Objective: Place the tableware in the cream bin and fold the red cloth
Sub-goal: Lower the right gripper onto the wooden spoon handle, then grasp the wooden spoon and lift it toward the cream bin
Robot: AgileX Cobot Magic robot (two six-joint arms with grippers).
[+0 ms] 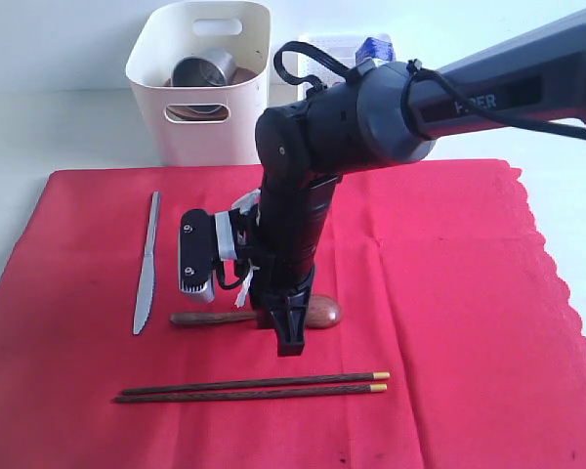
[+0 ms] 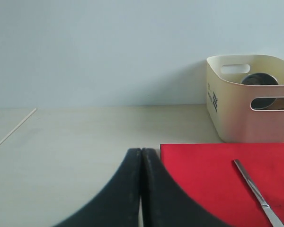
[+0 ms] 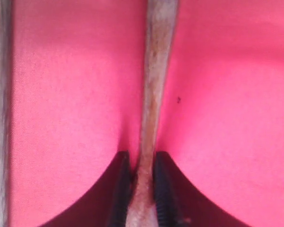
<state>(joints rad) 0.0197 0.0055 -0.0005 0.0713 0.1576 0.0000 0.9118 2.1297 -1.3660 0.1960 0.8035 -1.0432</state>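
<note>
You have free red cloth [image 1: 449,293] toward the right edge of the bench [image 1: 68,137], though the right arm [image 1: 508,88] slants over its back part. The silver table knife [image 1: 146,264] toward the left edge, the brown wooden spoon [image 1: 324,313] mid-cloth and the dark chopsticks [image 1: 254,388] near the front edge lie in your way. The cream bin [image 1: 200,127] at the back seems half full.

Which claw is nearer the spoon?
Right. The right claw pinches the spoon on the cloth; the left claw, shut, hangs over bare table beyond the cloth's corner.
</note>
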